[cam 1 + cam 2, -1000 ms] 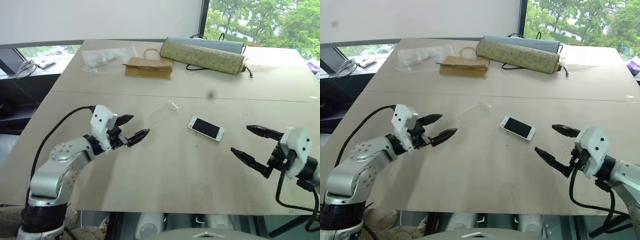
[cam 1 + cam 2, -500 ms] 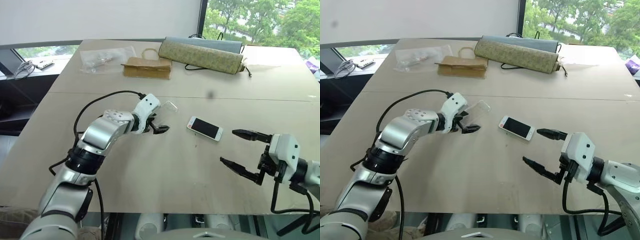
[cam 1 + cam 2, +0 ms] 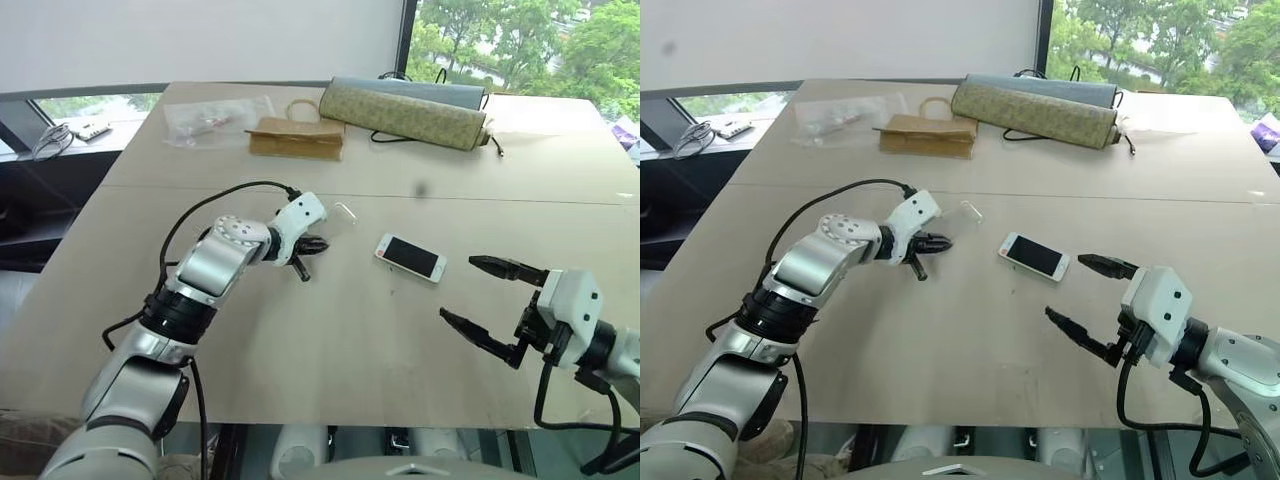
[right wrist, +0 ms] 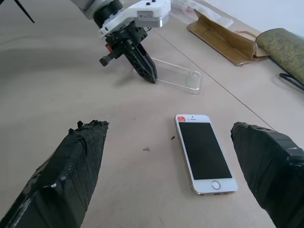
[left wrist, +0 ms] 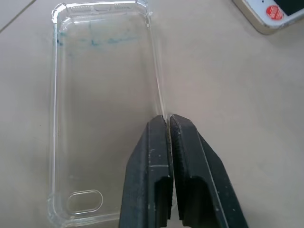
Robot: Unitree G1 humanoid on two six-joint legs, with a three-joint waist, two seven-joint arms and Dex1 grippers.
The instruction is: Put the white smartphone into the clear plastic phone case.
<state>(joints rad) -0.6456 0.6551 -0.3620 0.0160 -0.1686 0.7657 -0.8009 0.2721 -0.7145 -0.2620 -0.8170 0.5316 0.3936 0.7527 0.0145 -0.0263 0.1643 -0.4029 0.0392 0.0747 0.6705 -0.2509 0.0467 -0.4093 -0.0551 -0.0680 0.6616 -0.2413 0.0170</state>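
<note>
Beside the white smartphone with dark screen (image 3: pixel 411 257) on the worktop (image 3: pixel 330 340), we see the left end effector (image 5: pixel 167 123) just clamped on the clear plastic phone case's (image 5: pixel 102 109) long edge; right end effector (image 3: pixel 492 300) stays spread near the phone, so lifting comes next.

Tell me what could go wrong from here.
The left gripper is shut on just one thin side wall of the case; the flexible shell could slip out or twist when lifted. The phone lies flat on the table, so the open right gripper may struggle to get under it.
</note>
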